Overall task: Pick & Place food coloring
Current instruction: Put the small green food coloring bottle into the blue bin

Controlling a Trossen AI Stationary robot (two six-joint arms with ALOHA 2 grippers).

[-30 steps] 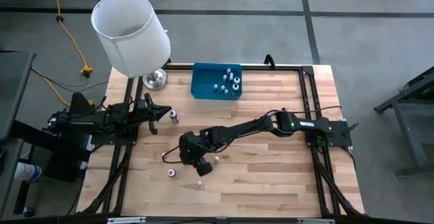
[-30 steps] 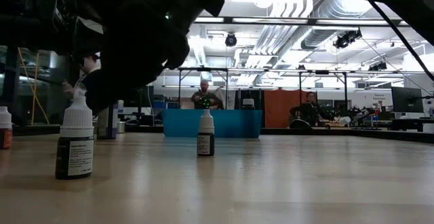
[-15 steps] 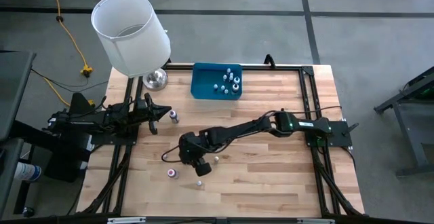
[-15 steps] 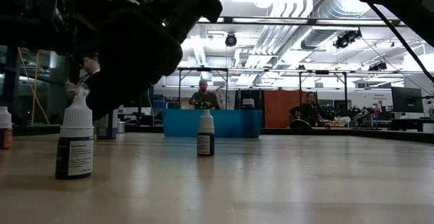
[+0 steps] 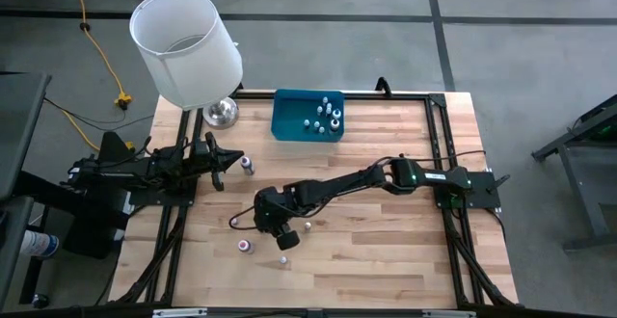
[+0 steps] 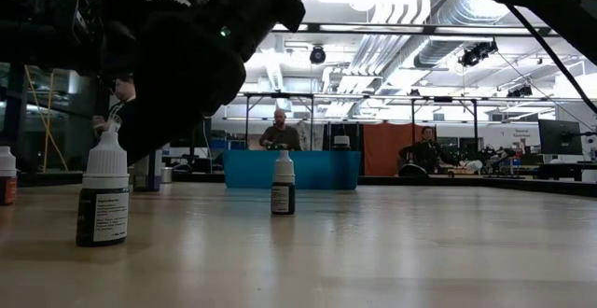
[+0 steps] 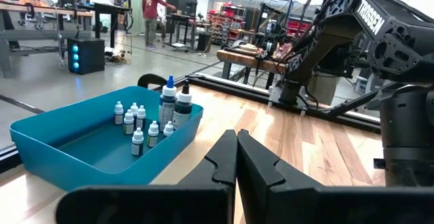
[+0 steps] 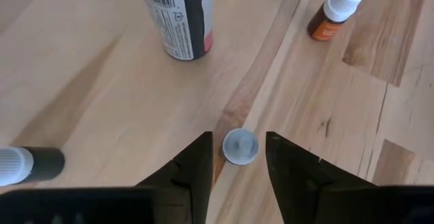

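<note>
Two dark, near-black jointed arms on black frame rails | right arm (image 5: 366, 179): slim links, small green light near the elbow, thin black cable along it | white "TROSSEN" lettering on a link in the left wrist view | left gripper (image 7: 237, 157): matte black, angular, wedge-shaped fingers | right gripper (image 8: 234, 161): same black fingers.

The right gripper (image 8: 236, 157) hangs with fingers parted over a white-capped bottle (image 8: 241, 146), bare wood on both sides. Ahead stand a red-labelled bottle (image 8: 178, 15) and an orange bottle (image 8: 334, 12); a dark bottle (image 8: 27, 164) stands beside it.
</note>
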